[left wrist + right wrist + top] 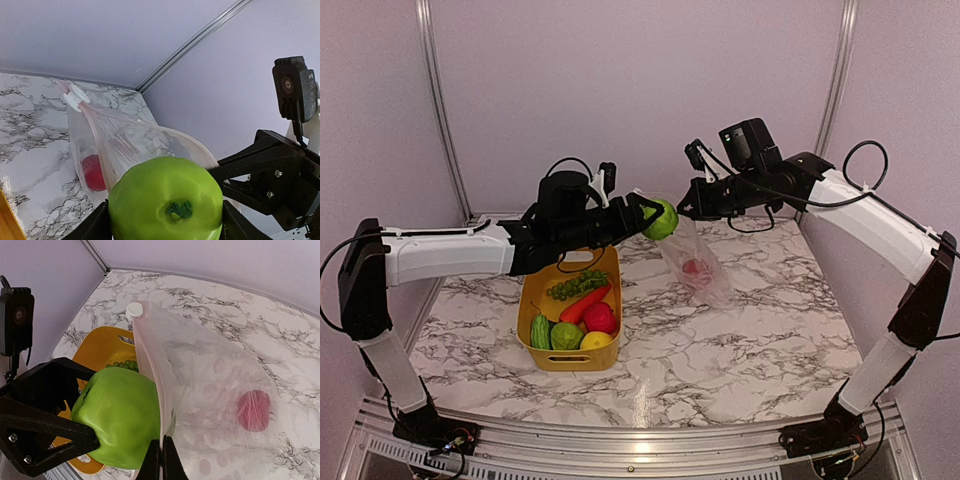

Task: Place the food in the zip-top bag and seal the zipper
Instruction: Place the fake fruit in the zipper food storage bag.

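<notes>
My left gripper (655,214) is shut on a big green round fruit (662,219), held in the air at the mouth of the clear zip-top bag (698,262). The fruit sits at the bottom middle of the left wrist view (165,199) and shows in the right wrist view (120,423). My right gripper (161,460) is shut on the bag's mouth edge and holds the bag (215,390) hanging above the table. A red food piece (254,410) lies inside the bag. The zipper's white slider (76,97) sits at the far end of the mouth.
A yellow bin (538,355) stands on the marble table at centre left. It holds a green grape bunch (577,284), an orange-red carrot (583,303), a pink-red ball (601,318), green rounds (565,335) and a yellow lemon (596,341).
</notes>
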You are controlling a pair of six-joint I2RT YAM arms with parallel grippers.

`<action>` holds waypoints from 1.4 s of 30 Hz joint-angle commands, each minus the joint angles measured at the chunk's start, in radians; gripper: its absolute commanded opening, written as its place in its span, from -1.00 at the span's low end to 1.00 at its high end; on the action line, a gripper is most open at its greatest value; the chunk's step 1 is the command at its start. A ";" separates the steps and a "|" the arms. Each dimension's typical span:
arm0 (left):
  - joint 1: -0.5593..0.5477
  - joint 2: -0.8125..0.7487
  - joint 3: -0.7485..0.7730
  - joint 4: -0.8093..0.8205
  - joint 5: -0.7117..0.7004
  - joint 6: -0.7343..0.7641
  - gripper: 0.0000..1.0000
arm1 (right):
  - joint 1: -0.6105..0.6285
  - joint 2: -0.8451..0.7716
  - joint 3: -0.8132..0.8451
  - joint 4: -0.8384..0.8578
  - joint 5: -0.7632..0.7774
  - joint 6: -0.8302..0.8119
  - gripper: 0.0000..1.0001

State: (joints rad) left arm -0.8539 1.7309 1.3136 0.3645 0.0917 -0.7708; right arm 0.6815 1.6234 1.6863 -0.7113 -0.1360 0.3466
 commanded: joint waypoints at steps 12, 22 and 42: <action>-0.005 0.192 0.288 -0.318 -0.069 0.001 -0.46 | 0.009 -0.004 0.051 0.027 -0.068 0.017 -1.00; -0.006 0.163 0.348 -0.362 -0.064 0.009 0.86 | 0.008 -0.014 0.036 0.035 -0.043 0.019 -1.00; -0.002 -0.039 0.186 -0.642 -0.045 0.015 0.24 | 0.009 -0.024 -0.071 0.111 -0.071 0.029 -1.00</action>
State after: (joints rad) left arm -0.8574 1.6512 1.5242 -0.1425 -0.0071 -0.7479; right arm 0.6815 1.6100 1.6165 -0.6281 -0.1963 0.3706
